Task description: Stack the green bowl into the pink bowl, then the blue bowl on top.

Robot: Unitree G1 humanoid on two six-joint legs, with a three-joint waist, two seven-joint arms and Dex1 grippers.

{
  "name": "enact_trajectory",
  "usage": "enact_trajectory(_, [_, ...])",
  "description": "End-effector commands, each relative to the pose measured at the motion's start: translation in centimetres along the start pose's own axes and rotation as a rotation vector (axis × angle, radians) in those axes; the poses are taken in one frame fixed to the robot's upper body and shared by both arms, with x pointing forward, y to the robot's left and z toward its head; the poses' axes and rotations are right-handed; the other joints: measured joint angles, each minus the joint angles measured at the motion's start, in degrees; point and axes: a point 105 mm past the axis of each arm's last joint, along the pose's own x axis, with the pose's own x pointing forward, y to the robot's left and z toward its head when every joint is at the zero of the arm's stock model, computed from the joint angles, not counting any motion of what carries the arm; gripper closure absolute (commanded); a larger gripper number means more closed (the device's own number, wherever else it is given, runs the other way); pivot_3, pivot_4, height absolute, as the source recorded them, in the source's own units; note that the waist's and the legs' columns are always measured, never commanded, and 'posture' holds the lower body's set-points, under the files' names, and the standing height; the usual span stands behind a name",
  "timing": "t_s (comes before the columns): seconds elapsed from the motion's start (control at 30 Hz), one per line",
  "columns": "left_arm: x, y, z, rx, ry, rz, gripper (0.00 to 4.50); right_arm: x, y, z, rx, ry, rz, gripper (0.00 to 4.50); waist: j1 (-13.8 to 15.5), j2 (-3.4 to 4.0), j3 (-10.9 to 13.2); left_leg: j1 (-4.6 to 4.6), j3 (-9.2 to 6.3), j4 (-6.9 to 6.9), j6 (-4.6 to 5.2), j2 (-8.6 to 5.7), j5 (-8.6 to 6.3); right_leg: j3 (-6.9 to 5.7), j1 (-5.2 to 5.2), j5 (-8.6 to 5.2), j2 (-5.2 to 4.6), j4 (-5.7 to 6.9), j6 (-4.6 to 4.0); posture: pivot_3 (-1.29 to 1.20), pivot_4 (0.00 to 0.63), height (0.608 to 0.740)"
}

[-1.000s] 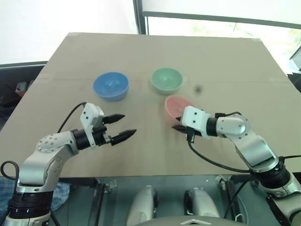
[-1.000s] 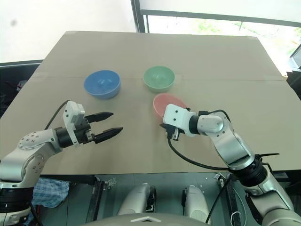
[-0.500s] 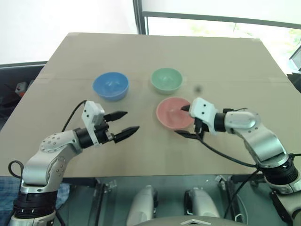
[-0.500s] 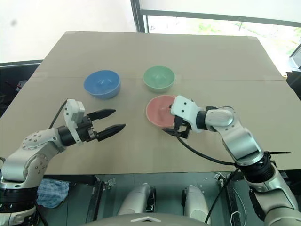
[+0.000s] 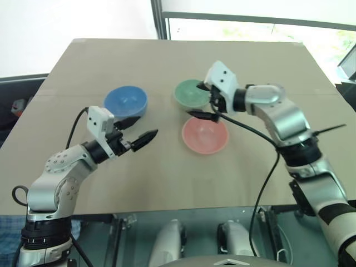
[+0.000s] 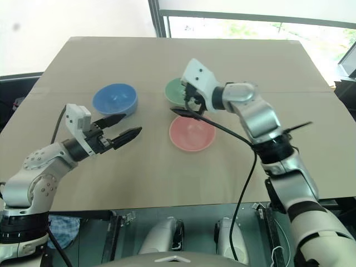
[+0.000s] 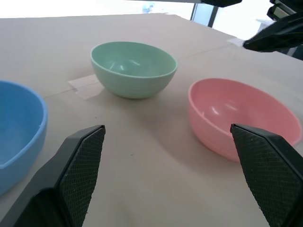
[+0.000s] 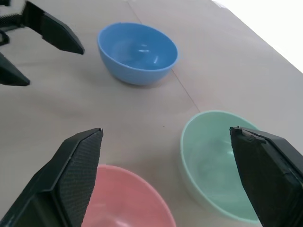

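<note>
The brown bench (image 5: pixel 167 178) carries 3 bowls, all apart and upright. The pink bowl (image 5: pixel 205 136) sits nearest the robot, the green bowl (image 5: pixel 190 93) just beyond it, the blue bowl (image 5: pixel 125 102) off to the left. The right gripper (image 5: pixel 203 101) hangs over the green bowl, jaws open and empty. The left gripper (image 5: pixel 139 128) hovers near the blue bowl, jaws open, holding nothing.

A tan table (image 5: pixel 167 178) stands before a bright window (image 5: pixel 250 28).
</note>
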Motion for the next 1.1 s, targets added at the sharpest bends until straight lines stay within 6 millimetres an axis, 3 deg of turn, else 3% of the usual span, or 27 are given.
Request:
enact_trajectory(0.03, [-1.0,1.6,1.1,0.067,-0.032,0.098,0.0,1.6,-1.6,0.7,-0.11,0.001,-0.067,0.01,-0.16,0.0,0.0,0.0,0.0,-0.01,-0.03,0.02,0.02,0.0,-0.02,0.0,0.02,0.02,0.0,0.0,0.15,0.74])
enact_trajectory(0.4, [-2.0,2.6,0.6,0.081,-0.02,0.192,0.0,6.3,-0.8,-4.5,-0.07,0.153,-0.08,0.01,-0.66,0.01,0.01,-0.02,0.01,-0.08,-0.11,0.03,0.05,-0.01,-0.08,0.0,0.02,0.01,0.0,0.0,0.15,0.74])
enact_trajectory(0.6, [-2.1,2.6,0.8,0.093,-0.032,0.198,0.0,7.2,-1.0,-4.9,-0.084,0.179,-0.12,0.01,-1.49,0.02,0.02,-0.02,-0.01,-0.08,-0.15,0.03,0.07,-0.01,-0.09,0.0,0.01,0.03,0.0,0.0,0.15,0.74])
enact_trajectory(0.97, [-1.9,2.3,0.5,0.088,-0.026,0.184,0.0,7.6,-0.4,-4.9,-0.085,0.159,-0.104,4.47,-1.58,0.03,0.02,-0.01,0.04,-0.19,-0.18,0.14,0.09,-0.02,-0.14,0.0,0.0,0.02,-0.01,0.0,0.15,0.74])
enact_trajectory(1.1, [-1.8,2.4,0.5,0.086,-0.028,0.18,0.0,7.6,-0.5,-4.8,-0.086,0.149,-0.106,4.47,-1.63,0.03,0.02,-0.01,0.03,-0.18,-0.18,0.15,0.09,-0.02,-0.15,0.0,0.0,0.04,-0.01,0.0,0.15,0.74])
